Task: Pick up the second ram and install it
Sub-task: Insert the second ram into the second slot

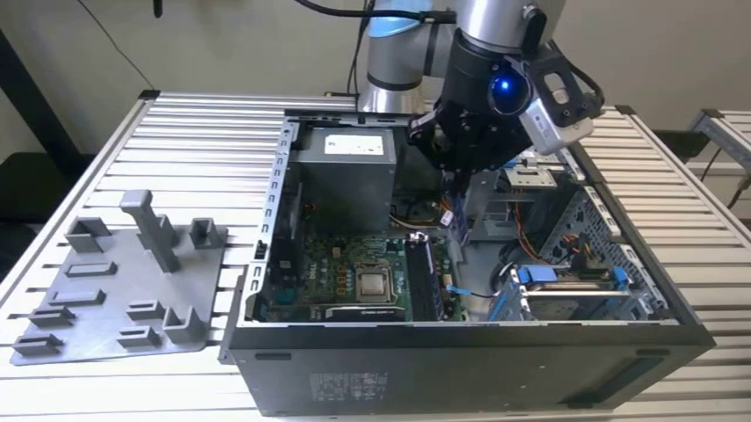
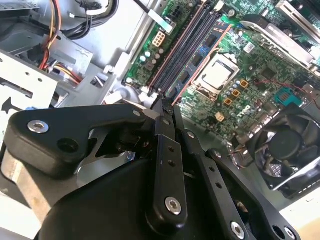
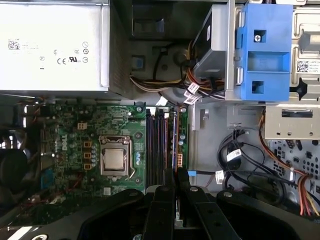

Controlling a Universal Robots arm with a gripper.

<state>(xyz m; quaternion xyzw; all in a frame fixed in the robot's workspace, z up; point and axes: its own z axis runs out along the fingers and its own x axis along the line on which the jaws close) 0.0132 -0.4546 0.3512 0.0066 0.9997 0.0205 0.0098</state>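
Black metal computer case [image 1: 470,369] lies open on the slatted table [image 1: 200,123], with the grey holder tray [image 1: 118,290] at its 9 o'clock in the exterior view. Silver arm [image 1: 505,22] drops in from 12 o'clock, its wrist pointing straight down over the motherboard [image 1: 352,264]. The gripper [image 3: 175,172] hangs above the memory slots [image 3: 157,145]. Its fingers [image 3: 162,200] are pressed nearly together, pinching the second ram [image 3: 174,142] edge-on between their tips, parallel to the slots.

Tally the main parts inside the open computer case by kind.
Silver metal power supply box: 1
Green circuit board: 1
Silver square processor: 1
Blue plastic drive bracket: 2
Black round cooling fan: 1
Total: 6
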